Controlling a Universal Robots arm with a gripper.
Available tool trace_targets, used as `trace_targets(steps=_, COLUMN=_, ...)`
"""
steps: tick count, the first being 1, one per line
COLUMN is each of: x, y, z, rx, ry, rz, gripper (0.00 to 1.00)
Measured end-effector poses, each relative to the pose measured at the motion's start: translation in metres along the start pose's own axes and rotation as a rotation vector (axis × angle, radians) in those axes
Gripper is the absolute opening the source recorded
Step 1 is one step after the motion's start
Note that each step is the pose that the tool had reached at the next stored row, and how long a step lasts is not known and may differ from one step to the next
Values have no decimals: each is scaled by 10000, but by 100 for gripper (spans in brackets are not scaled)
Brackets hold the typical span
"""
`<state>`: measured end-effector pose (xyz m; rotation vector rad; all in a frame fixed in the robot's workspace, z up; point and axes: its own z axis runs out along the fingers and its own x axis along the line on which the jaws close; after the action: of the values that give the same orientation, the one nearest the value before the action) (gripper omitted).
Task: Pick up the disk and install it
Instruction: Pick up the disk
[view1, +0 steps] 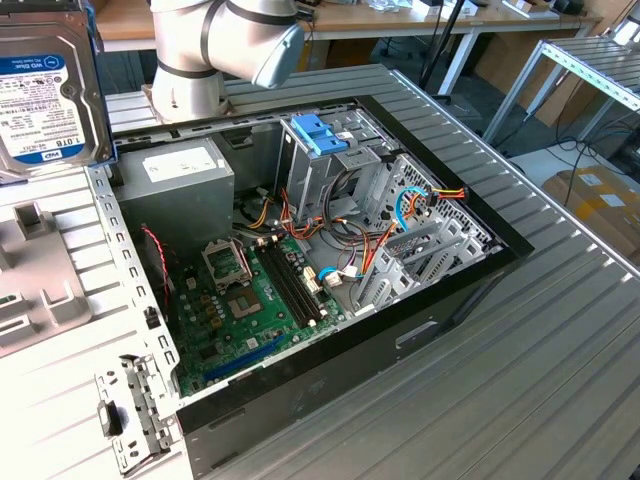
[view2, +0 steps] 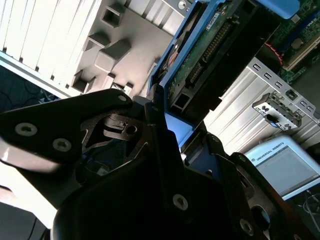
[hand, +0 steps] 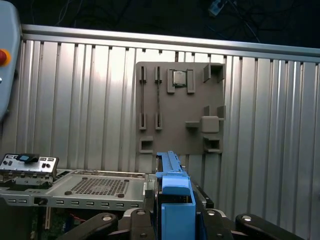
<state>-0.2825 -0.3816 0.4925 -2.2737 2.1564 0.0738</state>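
The disk (view1: 45, 90) hangs up close at the exterior view's left, label showing, held clear of the table (view1: 560, 380). In the second wrist view the claw (view2: 172, 125) is clamped on its blue rail. Beyond lies the open case (view1: 500, 255), motherboard (view1: 250, 300) bared, cage (view1: 330, 175) topped by a blue bracket (view1: 320, 135). Behind stands the arm (view1: 225, 45).

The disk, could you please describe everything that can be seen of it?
The disk is a flat rectangular hard drive in a light-blue plastic carrier rail. The exterior view shows its metal lid with a blue-and-white label; the second wrist view shows its green circuit board and dark connector. It is clamped in the end effector, outside the open computer case.
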Motion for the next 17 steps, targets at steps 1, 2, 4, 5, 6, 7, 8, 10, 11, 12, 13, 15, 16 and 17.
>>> trace_targets(steps=1, x=4, y=-6, z=0, rx=0, ry=0, rz=0, gripper=37)
trace_targets(steps=2, x=13, y=-17, z=-1, rx=-1, ry=0, rz=-1, gripper=37)
trace_targets(steps=4, x=25, y=-32, z=-1, rx=-1, ry=0, rz=-1, gripper=37)
trace_targets(steps=5, x=33, y=-42, z=-2, rx=0, ry=0, rz=0, gripper=37)
trace_targets(steps=6, x=38, y=-50, z=-2, rx=0, ry=0, rz=-1, gripper=37)
trace_targets(steps=7, x=45, y=-59, z=-2, rx=0, ry=0, rz=-1, gripper=37)
trace_targets(steps=8, x=50, y=-66, z=-2, rx=0, ry=0, rz=0, gripper=37)
trace_targets(steps=10, x=61, y=-82, z=-2, rx=0, ry=0, rz=0, gripper=37)
trace_targets(steps=11, x=69, y=-94, z=-3, rx=-1, ry=0, rz=0, gripper=37)
trace_targets(steps=12, x=73, y=-99, z=-3, rx=0, ry=0, rz=0, gripper=37)
trace_targets(steps=13, x=82, y=-113, z=-4, rx=-1, ry=0, rz=-1, gripper=37)
trace_targets(steps=15, x=98, y=-135, z=-4, rx=-1, ry=0, rz=0, gripper=37)
trace_targets(steps=16, x=104, y=-143, z=-4, rx=-1, ry=0, rz=0, gripper=37)
trace_targets(steps=17, x=110, y=-152, z=-4, rx=-1, ry=0, rz=0, gripper=37)
